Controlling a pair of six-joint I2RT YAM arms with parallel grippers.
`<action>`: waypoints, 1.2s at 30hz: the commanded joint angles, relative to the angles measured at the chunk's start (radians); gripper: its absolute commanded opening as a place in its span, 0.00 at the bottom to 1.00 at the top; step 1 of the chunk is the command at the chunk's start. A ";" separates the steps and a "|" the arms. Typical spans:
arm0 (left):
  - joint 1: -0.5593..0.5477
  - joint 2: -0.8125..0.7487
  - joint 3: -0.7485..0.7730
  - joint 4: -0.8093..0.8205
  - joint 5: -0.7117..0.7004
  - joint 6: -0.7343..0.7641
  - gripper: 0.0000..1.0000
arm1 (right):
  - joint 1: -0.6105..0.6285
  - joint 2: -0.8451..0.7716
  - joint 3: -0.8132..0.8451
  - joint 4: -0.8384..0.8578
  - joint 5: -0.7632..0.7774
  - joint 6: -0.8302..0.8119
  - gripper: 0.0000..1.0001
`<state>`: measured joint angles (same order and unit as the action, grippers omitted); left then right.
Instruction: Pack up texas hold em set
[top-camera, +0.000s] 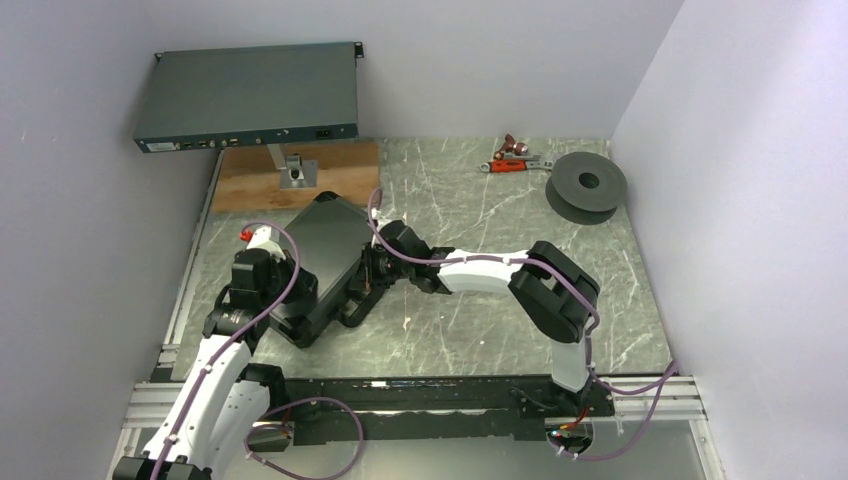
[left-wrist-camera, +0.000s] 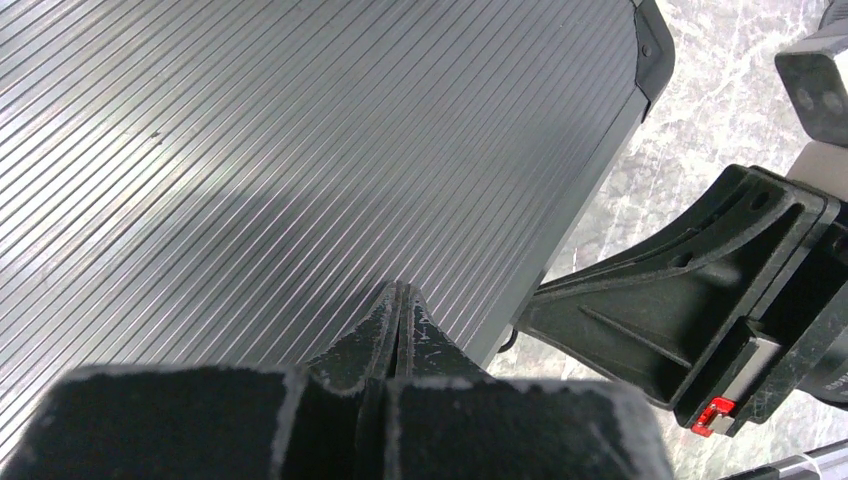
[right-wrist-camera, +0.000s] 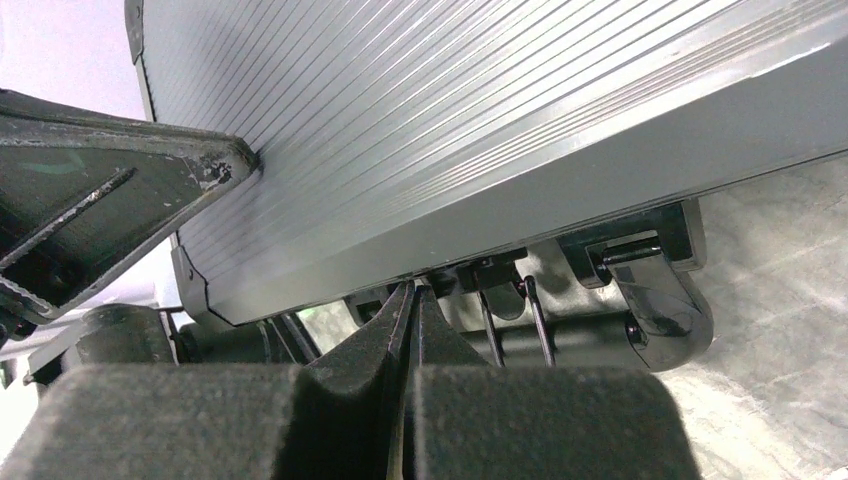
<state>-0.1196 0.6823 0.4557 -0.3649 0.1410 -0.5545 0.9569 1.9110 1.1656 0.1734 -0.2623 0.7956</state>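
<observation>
At the near edge of the table (top-camera: 480, 320), between the two arm bases, nothing of the set lies loose; chip rolls, card decks and buttons are nowhere in view, so presumably they are inside, though that cannot be confirmed; a little farther in, left of centre, sits the black briefcase (top-camera: 325, 240) with its ribbed lid down, one side seeming raised, and whether it is fully seated I cannot tell; the left gripper (left-wrist-camera: 398, 300), fingers pressed together and holding nothing, rests its tips on the ribbed lid (left-wrist-camera: 250, 150) close to the front edge; the right gripper (right-wrist-camera: 413, 300), likewise closed and empty, points in under that edge toward the wire latch loops (right-wrist-camera: 510, 320) beside the black handle fitting (right-wrist-camera: 650, 300); the step looks like securing the lid, and it would go best if the left arm bore straight down rather than skating along the ribs, pinning the lid while the right tips nudge the latch home without levering the case sideways; beyond lie a wooden board (top-camera: 250, 180), a red-handled tool (top-camera: 510, 160) and a dark spool (top-camera: 585, 183), with a grey rack unit (top-camera: 250, 100) farthest back; no brand or legible writing shows on the case, grippers or rack, only a white label at the left end of the rack's front.
</observation>
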 joint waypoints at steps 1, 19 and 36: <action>-0.005 -0.002 -0.012 -0.063 -0.020 -0.009 0.00 | 0.005 -0.059 -0.026 0.030 0.055 -0.029 0.00; -0.008 0.008 -0.021 -0.060 -0.023 -0.013 0.00 | 0.000 -0.152 -0.222 -0.100 0.179 0.021 0.03; -0.022 0.004 -0.022 -0.068 -0.038 -0.017 0.00 | 0.002 -0.005 -0.069 -0.053 0.076 0.018 0.00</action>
<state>-0.1352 0.6823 0.4553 -0.3649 0.1169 -0.5674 0.9585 1.9057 1.0351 0.0765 -0.1669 0.8127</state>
